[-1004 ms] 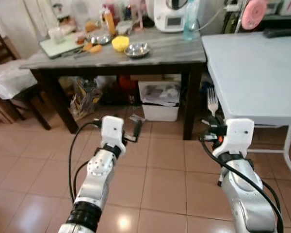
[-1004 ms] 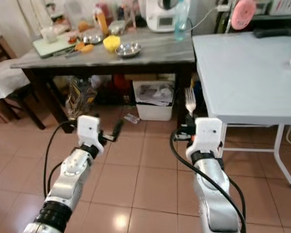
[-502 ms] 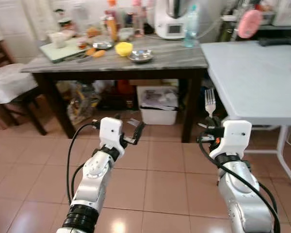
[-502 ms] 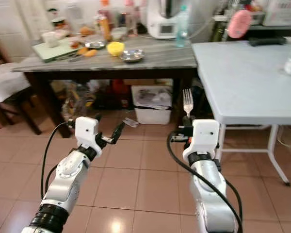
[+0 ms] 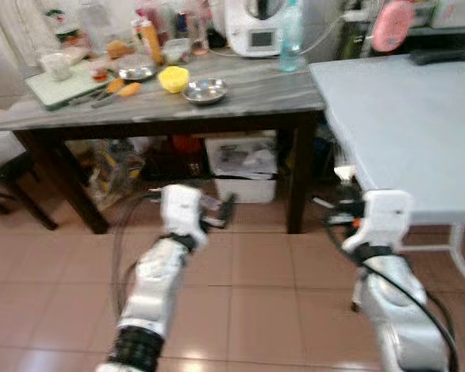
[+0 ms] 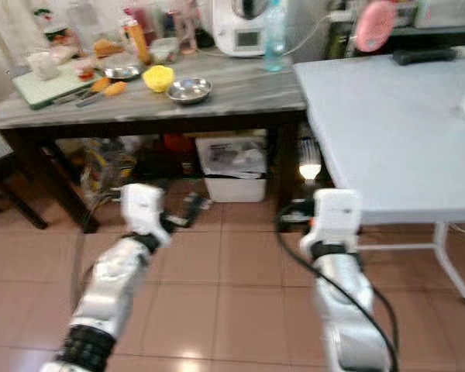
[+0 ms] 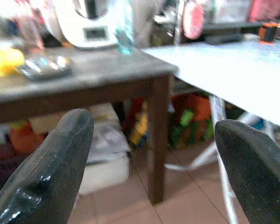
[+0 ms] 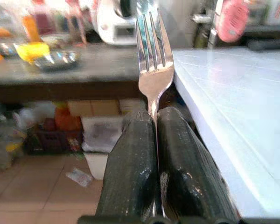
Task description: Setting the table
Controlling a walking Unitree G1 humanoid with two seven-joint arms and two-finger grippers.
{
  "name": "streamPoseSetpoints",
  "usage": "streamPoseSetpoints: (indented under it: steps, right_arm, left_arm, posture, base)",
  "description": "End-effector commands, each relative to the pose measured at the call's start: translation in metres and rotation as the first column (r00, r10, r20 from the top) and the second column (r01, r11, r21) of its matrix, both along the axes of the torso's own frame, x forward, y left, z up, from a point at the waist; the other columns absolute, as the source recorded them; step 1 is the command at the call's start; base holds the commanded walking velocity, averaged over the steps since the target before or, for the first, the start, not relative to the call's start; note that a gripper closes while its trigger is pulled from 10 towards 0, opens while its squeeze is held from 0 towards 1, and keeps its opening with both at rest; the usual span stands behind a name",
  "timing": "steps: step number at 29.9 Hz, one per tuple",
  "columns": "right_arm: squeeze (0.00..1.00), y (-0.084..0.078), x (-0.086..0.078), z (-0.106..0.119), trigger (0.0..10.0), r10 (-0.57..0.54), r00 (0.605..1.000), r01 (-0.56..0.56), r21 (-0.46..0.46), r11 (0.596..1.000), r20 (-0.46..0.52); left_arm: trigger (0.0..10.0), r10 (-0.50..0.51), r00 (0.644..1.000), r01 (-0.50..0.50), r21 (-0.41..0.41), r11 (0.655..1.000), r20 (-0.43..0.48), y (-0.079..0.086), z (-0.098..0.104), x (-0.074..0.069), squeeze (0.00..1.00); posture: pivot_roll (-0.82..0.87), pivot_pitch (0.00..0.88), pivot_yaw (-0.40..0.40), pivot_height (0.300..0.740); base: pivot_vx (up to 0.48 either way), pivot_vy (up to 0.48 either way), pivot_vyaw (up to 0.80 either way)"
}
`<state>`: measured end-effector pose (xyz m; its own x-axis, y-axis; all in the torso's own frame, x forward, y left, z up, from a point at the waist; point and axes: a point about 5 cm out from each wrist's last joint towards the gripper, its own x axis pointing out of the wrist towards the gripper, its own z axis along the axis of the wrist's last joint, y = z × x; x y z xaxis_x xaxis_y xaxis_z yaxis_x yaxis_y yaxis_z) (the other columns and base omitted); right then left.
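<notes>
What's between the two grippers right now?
Nothing stands there: bare tiled floor lies between the left gripper and the right gripper, as the left eye view shows. The right gripper holds a fork about level, pointing forward, beside the white table's edge.

The silver metal fork's handle is hidden between the right hand's black fingers; head views are motion-blurred.

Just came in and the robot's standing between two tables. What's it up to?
It is setting the table. The right gripper has its fingers shut on a fork, tines forward, right beside the edge of the pale blue table. The left gripper is open and holds nothing. The dark table behind carries bowls and bottles.
</notes>
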<state>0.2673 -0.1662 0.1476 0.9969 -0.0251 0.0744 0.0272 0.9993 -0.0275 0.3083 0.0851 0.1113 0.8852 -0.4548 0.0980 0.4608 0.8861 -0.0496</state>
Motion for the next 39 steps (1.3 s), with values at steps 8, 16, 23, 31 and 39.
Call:
streamPoseSetpoints:
  steps: [8,16,23,31,39]
  right_arm:
    - [0.0,0.009,0.0,0.006,10.0,0.031,0.999,-0.031,0.009,0.999,0.027]
    - [0.0,0.01,-0.001,0.004,10.0,0.031,0.999,-0.031,0.009,0.999,0.022]
    - [0.0,0.011,0.0,0.005,10.0,0.04,0.999,-0.04,0.008,0.999,0.02]
    - [0.0,0.012,0.001,0.004,10.0,0.047,0.999,-0.047,0.009,0.999,0.019]
    - [0.0,0.012,0.002,0.004,10.0,0.05,0.999,-0.051,0.009,0.999,0.019]
  left_arm:
    - [10.0,0.025,0.999,-0.025,-0.004,1.0,0.024,0.009,0.011,0.005,0.0]
    - [10.0,0.02,1.0,-0.02,0.001,1.0,0.013,0.01,0.008,0.003,0.0]
    - [10.0,0.022,1.0,-0.022,0.003,1.0,0.011,0.01,0.008,0.004,0.0]
    - [10.0,0.031,0.999,-0.031,0.01,0.999,0.013,0.011,0.007,0.004,0.0]
    - [10.0,0.027,1.0,-0.027,0.01,1.0,0.013,0.01,0.007,0.005,0.0]
  posture:
    - [-0.18,0.0,0.085,0.74]
    - [-0.18,0.0,0.086,0.74]
    - [-0.18,0.0,0.08,0.74]
    - [-0.18,0.0,0.077,0.74]
    - [-0.18,0.0,0.078,0.74]
  base:
    - [0.48,0.0,0.0]
    - [0.48,0.0,0.0]
    - [0.48,0.0,0.0]
    - [0.48,0.0,0.0]
    - [0.48,0.0,0.0]
